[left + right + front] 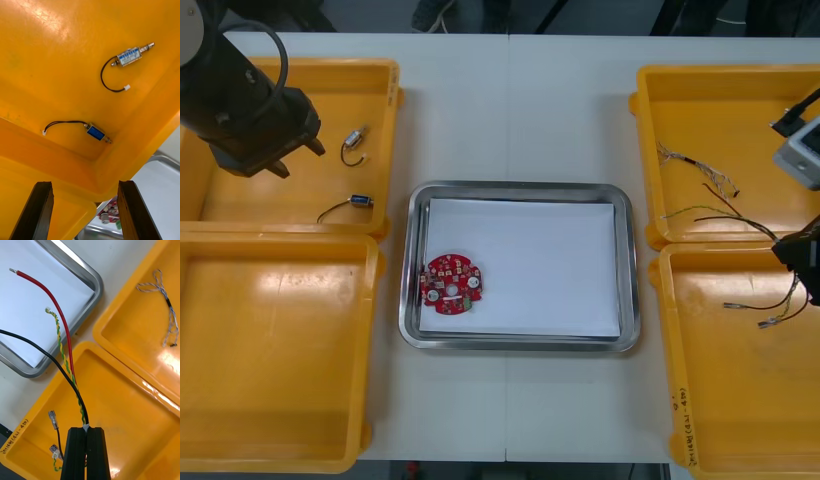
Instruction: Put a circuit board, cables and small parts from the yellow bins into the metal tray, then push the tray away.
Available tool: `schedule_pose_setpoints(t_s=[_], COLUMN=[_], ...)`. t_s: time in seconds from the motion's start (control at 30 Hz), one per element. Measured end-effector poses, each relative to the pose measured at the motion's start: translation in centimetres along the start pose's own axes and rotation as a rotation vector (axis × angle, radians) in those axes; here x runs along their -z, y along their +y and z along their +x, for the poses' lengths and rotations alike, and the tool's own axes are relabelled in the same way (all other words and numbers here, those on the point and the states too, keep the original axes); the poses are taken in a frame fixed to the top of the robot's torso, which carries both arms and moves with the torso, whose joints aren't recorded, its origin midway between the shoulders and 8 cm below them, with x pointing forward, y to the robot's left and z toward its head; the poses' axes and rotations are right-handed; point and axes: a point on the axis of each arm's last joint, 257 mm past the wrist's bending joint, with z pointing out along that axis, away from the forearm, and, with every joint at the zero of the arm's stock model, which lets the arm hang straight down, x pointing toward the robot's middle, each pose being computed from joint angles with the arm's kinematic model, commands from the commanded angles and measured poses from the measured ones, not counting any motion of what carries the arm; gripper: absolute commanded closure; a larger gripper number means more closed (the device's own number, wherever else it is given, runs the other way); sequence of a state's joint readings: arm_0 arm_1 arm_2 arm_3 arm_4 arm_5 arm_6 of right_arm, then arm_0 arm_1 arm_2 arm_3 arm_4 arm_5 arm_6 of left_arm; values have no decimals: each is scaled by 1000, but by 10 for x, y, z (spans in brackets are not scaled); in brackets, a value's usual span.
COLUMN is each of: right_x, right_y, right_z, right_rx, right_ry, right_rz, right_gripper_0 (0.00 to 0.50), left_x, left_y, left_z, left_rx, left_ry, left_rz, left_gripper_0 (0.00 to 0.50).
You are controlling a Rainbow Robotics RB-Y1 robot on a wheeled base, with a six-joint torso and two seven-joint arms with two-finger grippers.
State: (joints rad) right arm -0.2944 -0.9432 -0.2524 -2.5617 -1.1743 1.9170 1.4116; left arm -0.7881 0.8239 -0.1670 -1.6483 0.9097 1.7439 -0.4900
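Your right gripper (87, 427) has its fingers pinched on the cable bundle (73, 384) above the near right yellow bin (123, 401), loose ends reaching toward the metal tray (98, 281). Held by a thin section, the bundle could slip, or its trailing connectors could snag the bin wall. Your left gripper (84, 183) hangs with fingers apart over the small metal parts (129, 56); the circuit board (452, 284) lies in the tray.

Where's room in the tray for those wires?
Right gripper, over the near right bin, holds the cables; left gripper hovers over the far left bin. The metal tray is bare from the circuit board to its far and right rims; crowded only at its near-left corner.
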Motion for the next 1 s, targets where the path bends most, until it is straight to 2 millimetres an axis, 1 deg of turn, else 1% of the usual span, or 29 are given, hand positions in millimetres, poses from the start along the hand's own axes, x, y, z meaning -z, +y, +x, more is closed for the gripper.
schedule_pose_setpoints(t_s=[0.13,0.27,0.5,0.63,0.73,0.83,0.9,1.0], right_x=[-5,-12,-30,-43,-52,-59,-63,-71], right_y=[16,33,61,83,96,109,114,116], right_z=[-17,-33,-63,-77,-84,-88,-90,-90], right_rx=[73,126,212,259,297,374,428,497], right_ry=[-7,-8,-19,-14,-8,-7,-5,3], right_rz=[-32,-74,-103,-132,-139,-146,-150,-149], right_gripper_0=[500,500,500,500,500,500,500,500], left_x=[-4,-5,-19,-30,-40,-50,-57,-66], left_y=[0,0,-3,-7,-12,-16,-17,-17], left_z=[-11,-20,-22,-20,-18,-14,-8,1], left_rx=[112,156,204,230,234,254,279,322], left_ry=[3,8,35,54,56,53,56,66], left_rz=[5,4,17,32,43,43,33,10], left_gripper_0=[0,0,0,0,0,0,0,0])
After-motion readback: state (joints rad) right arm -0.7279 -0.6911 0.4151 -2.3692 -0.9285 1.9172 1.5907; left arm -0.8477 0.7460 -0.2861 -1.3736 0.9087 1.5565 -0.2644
